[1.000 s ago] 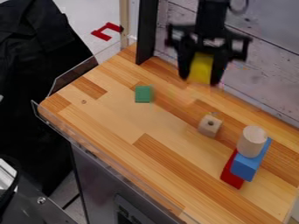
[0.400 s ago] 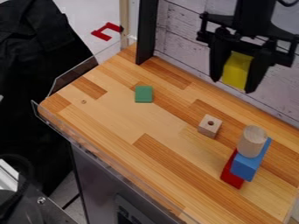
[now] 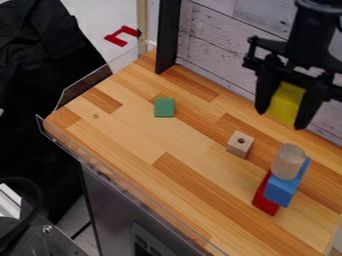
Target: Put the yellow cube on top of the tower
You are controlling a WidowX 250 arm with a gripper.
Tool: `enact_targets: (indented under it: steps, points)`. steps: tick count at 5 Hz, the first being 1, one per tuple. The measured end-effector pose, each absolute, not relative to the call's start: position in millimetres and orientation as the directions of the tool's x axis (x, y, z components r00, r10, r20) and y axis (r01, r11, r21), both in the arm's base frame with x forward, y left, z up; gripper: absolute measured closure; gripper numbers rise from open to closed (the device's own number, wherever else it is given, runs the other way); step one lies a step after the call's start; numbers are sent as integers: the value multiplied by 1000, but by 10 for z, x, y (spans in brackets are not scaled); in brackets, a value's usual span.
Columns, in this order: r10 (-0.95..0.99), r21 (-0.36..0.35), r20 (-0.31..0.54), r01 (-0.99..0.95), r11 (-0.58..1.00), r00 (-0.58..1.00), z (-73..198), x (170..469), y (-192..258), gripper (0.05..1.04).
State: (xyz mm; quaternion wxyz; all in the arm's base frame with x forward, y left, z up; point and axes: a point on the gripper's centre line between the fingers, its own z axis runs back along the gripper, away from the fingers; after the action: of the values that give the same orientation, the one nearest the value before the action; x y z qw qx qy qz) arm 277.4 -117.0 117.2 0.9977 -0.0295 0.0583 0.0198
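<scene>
Your gripper's [image 3: 282, 115] two fingers [image 3: 266, 90] are closed on the yellow cube [image 3: 286, 103], one either side. Cube: held up above the tower, apart from it. Tower, top down: pale wooden cylinder [image 3: 288, 162], blue block [image 3: 286, 185], red block [image 3: 266, 199]. Near the tower: wooden cube with a hole [image 3: 240, 144]. Farther off: green block [image 3: 163, 107], on the wooden counter [image 3: 143, 145].
</scene>
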Motion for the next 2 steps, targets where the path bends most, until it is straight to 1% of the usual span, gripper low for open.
enact_targets:
  steps: [2]
  points:
    - [16, -30, -170, -21, 999, 985, 1004, 2718, -1295, 507]
